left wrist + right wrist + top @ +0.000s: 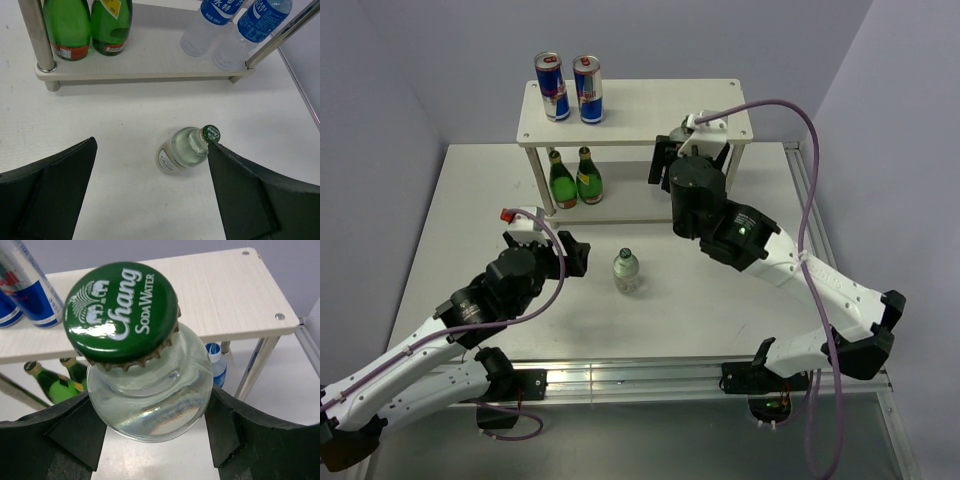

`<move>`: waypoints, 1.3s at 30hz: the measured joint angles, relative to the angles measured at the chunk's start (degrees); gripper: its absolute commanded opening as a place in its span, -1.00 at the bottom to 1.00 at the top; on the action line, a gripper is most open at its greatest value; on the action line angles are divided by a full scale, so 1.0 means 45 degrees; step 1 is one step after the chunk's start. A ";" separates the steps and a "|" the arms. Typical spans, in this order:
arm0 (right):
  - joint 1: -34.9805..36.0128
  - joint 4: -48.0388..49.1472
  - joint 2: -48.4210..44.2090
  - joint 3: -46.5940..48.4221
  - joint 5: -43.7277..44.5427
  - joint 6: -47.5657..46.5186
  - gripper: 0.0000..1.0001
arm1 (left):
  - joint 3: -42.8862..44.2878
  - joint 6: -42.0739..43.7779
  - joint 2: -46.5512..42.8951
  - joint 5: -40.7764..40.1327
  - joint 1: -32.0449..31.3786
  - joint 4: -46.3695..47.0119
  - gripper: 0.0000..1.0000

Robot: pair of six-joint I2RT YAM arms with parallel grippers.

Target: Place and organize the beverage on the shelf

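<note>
The shelf (640, 100) stands at the back. Two blue-silver-red cans (570, 88) stand on its top left. Two green bottles (574, 178) stand on the lower tier at the left, and two blue-labelled water bottles (230, 25) at the right. My right gripper (678, 152) is shut on a clear green-capped bottle (150, 390), held upright by the shelf's right front. A second clear green-capped bottle (626, 270) stands on the table. My left gripper (582, 255) is open just left of it; in the left wrist view the bottle (185, 150) sits by the right finger (255, 195).
The shelf's silver legs (37, 35) stand at the lower tier's corners. The top board's right half (220, 290) is bare. A metal rail (800, 180) runs along the table's right edge. A purple cable (800, 130) arcs over the right arm.
</note>
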 measured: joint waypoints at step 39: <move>-0.4046 -0.2254 0.6926 0.8529 -0.3526 -0.0146 -1.00 | -0.0005 -0.0015 -0.0131 -0.1564 -0.1418 -0.0510 0.99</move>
